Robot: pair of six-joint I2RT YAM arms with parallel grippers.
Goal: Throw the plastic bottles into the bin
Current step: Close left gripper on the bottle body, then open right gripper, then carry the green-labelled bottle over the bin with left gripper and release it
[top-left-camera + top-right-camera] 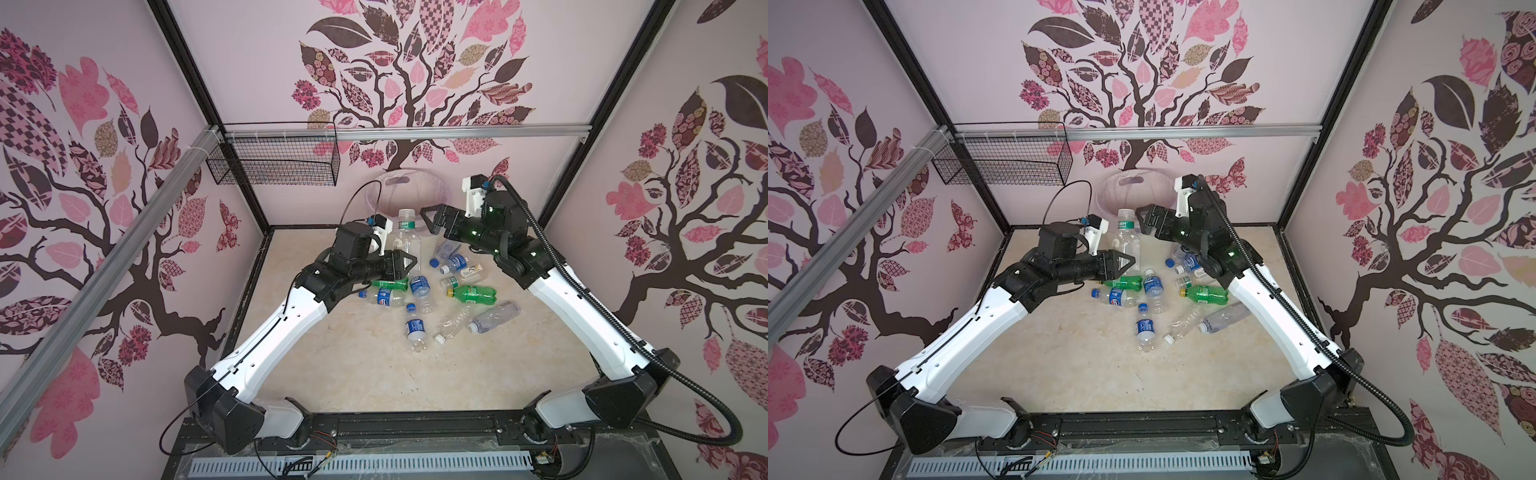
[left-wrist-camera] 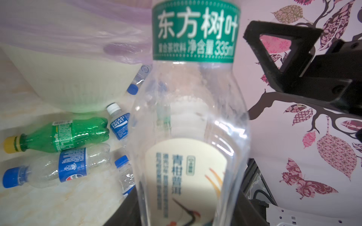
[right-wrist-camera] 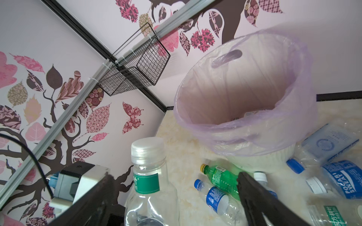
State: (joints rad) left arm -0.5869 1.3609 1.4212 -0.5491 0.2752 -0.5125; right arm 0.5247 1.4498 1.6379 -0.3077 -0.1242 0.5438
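The left gripper (image 1: pixel 404 262) clamps an upright clear bottle (image 1: pixel 406 233) just in front of the bin (image 3: pixel 235 129), the right gripper (image 1: pixel 432 222) gapes wide beside its neck, and other bottles (image 1: pixel 415 328) lie on the table (image 1: pixel 353 365) near the bin.

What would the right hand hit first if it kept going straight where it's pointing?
Probably the upright green-labelled clear bottle that the left hand grips, just ahead of the open right hand; depth is unclear.
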